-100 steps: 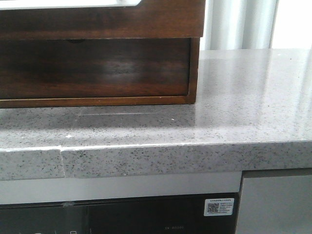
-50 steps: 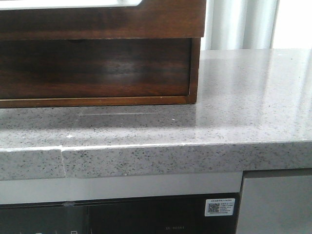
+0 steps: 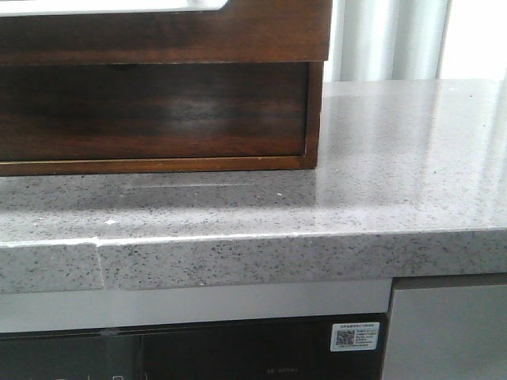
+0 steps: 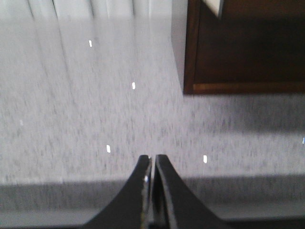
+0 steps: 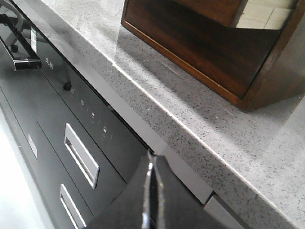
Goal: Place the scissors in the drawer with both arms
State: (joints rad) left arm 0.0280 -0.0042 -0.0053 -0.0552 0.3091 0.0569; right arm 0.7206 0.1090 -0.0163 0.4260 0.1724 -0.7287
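Since both end effectors, the left (image 4: 152,164) and the right (image 5: 150,167), are clenched on nothing, the scissors (not visible in any view) must be located first. The drawer (image 3: 154,111) above the bench (image 3: 317,214) should be approached slowly.

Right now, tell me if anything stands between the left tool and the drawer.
Nothing visible does. In the left wrist view only bare counter lies between the shut left tool and the drawer. The scissors are in no view.
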